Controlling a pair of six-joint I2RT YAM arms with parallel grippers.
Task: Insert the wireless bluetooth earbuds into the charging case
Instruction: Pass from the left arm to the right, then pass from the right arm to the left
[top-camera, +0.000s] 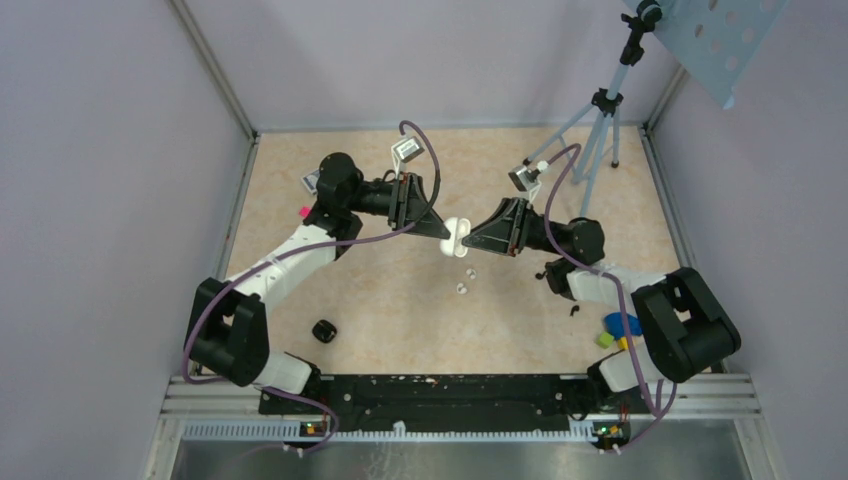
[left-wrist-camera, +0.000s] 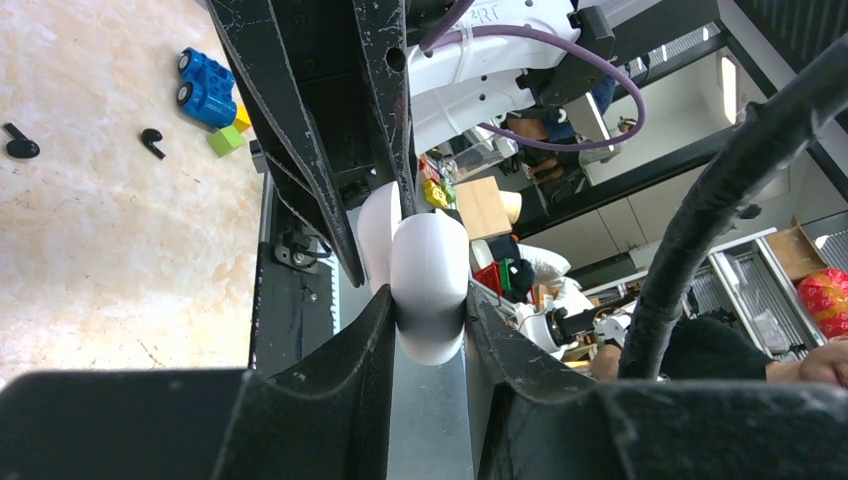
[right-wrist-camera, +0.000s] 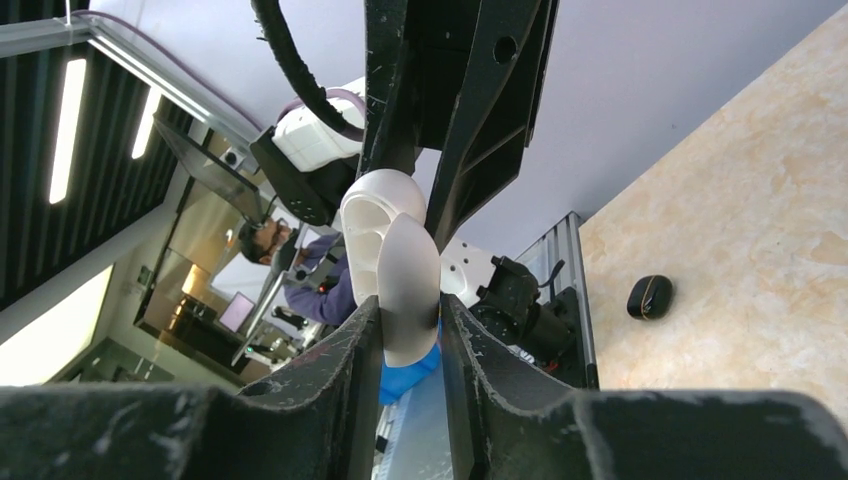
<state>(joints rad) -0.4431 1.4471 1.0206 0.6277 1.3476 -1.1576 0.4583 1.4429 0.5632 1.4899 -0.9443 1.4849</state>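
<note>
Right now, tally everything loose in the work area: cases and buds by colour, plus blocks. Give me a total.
White case: 1
Black case: 1
White buds: 2
Black buds: 2
Blocks: 3
Total: 9

Only cut-off lettering, "…RT", on the white arm link.

Smooth plastic charging case, matt marbled table
</note>
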